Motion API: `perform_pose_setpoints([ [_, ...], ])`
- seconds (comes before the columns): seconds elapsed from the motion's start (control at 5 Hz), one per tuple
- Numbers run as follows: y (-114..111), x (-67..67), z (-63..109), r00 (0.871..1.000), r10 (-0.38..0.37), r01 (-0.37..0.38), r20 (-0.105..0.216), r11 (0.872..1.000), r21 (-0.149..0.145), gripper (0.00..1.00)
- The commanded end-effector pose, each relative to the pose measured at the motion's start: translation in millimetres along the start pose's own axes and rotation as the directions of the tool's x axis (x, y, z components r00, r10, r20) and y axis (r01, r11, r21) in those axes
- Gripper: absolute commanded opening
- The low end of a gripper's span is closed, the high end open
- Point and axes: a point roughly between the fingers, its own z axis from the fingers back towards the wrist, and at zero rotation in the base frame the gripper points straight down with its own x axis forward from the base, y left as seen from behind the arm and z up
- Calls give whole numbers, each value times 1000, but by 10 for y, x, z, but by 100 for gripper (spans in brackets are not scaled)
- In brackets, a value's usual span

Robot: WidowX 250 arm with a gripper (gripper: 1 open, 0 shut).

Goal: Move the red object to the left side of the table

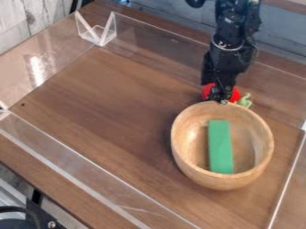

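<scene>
The red strawberry toy (233, 94) lies just beyond the far rim of the wooden bowl (181, 140), right under the gripper (217, 97), its leafy end pointing right and its red body toward the left. The fingers are down on the red part, and look closed around it; whether they hold the toy firmly we cannot tell. Its long axis runs roughly crosswise in our view, so we judge that the jaws close across the body, not end to end.

Nearest us, the bowl with the green block (220, 147) in it hems in the near side, and we would lift before travelling so as not to knock it. Across the middle, the brown bench (107, 103) offers open room leftward. Farthest off, the clear wall (167, 34) runs behind the toy, with some space between.
</scene>
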Motion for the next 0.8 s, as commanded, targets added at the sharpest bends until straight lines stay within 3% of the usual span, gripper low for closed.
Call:
perform_pose_setpoints([
  [0.0,105,-61,123,1000,-14,13,15,1000,18,0],
  [0.2,230,-165,193,1000,-25,25,6,999,21,0],
  [0.4,313,-277,531,999,39,-37,-18,996,84,0],
  [0.6,425,-413,839,998,54,-50,-21,987,151,0],
])
